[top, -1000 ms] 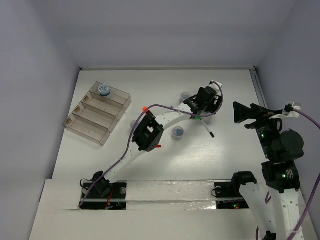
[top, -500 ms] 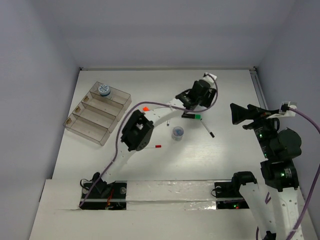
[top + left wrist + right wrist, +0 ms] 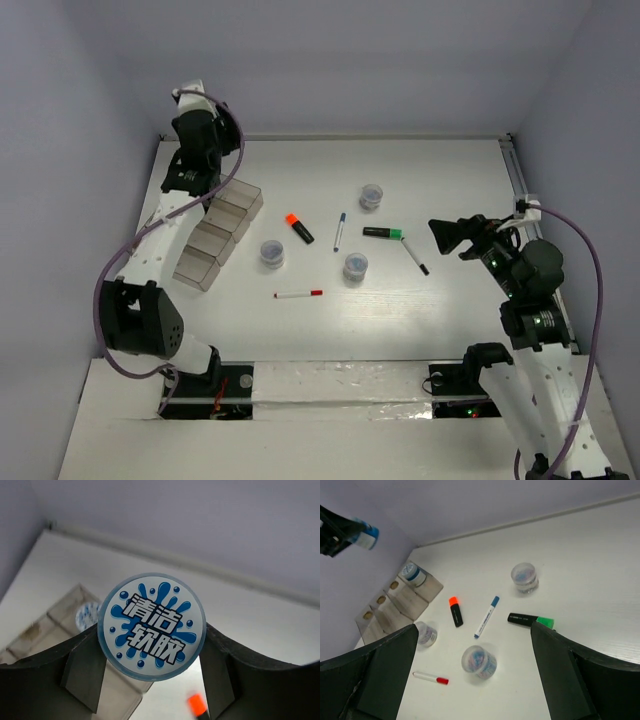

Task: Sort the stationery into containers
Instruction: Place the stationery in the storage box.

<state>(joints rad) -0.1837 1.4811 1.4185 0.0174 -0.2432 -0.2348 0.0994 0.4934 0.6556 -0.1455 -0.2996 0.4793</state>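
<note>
**Operator:** What is my left arm doing?

**Spotter:** Your left gripper (image 3: 151,635) is gripping a blue-topped jar (image 3: 151,622) by its sides, with the jaws drawn in tight against it (the splash label on the lid is facing straight into your wrist camera). You are holding it up in the air at the far-left corner of the table (image 3: 450,170), close to the organiser tray (image 3: 203,268). I can't tell whether it is hanging over a compartment or just beside the tray.

**Operator:** Is anything sitting in the tray?

**Spotter:** A second jar (image 3: 411,573) is standing upright in the end compartment at the tray's far end. The other compartments are partly hidden under your arm in the top view.

**Operator:** And my right arm?

**Spotter:** Your right gripper (image 3: 445,235) is hanging in the air over the right side of the table. Its jaws are spread wide and are holding and touching nothing.

**Operator:** Where is the rest lying?

**Spotter:** It is all lying loose on the table between your two grippers. A far jar (image 3: 372,196), a left jar (image 3: 272,252) and a near jar (image 3: 355,265) are standing upright, well apart from each other. The orange highlighter (image 3: 299,228) and the blue-capped pen (image 3: 339,231) are lying between them. The green highlighter (image 3: 383,233) is lying just right of that pen, with the black-capped pen (image 3: 415,257) near its green end. The red-capped pen (image 3: 299,294) is lying nearest your bases, just below the left jar.
</note>
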